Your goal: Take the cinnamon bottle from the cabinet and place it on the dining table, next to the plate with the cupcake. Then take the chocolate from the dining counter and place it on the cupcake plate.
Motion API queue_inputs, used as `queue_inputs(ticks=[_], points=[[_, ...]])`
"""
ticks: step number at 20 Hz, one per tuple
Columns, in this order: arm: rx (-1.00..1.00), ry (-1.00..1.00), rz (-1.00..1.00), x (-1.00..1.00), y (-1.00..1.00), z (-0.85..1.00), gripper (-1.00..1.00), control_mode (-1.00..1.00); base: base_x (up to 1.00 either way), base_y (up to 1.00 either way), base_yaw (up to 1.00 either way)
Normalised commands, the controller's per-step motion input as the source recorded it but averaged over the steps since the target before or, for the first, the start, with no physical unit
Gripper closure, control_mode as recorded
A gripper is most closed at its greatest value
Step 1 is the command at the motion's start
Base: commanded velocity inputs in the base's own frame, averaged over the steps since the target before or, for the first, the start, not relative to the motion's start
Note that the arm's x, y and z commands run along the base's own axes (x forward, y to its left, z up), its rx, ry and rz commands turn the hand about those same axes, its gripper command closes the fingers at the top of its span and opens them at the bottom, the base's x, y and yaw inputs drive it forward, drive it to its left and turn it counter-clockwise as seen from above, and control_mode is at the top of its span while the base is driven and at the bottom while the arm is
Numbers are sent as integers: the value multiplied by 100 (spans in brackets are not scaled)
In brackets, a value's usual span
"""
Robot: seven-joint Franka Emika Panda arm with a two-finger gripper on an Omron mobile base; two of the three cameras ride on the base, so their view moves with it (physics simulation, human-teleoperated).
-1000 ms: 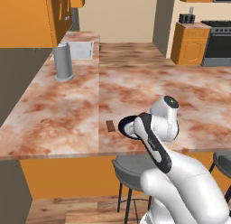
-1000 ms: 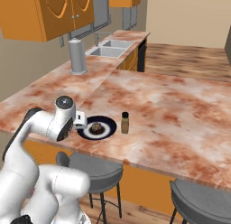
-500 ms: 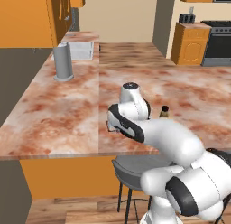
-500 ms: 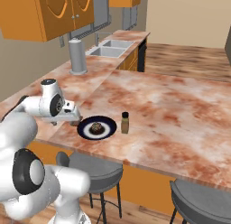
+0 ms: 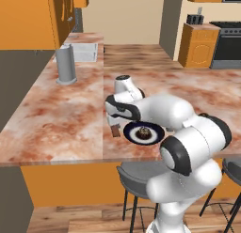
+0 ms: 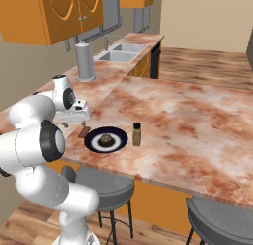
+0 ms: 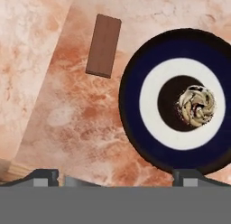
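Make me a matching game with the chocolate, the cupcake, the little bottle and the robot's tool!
Things:
1. chocolate
2. cupcake
3. cinnamon bottle
4. tool

Places or states:
A. standing upright beside the plate
B. lying flat on the marbled top, off the plate
C. open, holding nothing
D. in the middle of the plate

Pairs: 1-B, 2-D, 3-A, 4-C
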Motion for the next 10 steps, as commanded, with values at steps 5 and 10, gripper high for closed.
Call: queue_inputs(ticks=[5, 10], points=[[0, 0, 0, 22, 3, -31, -100, -100, 0, 0, 0], [0, -3, 0, 14, 2, -29, -100, -100, 0, 0, 0]])
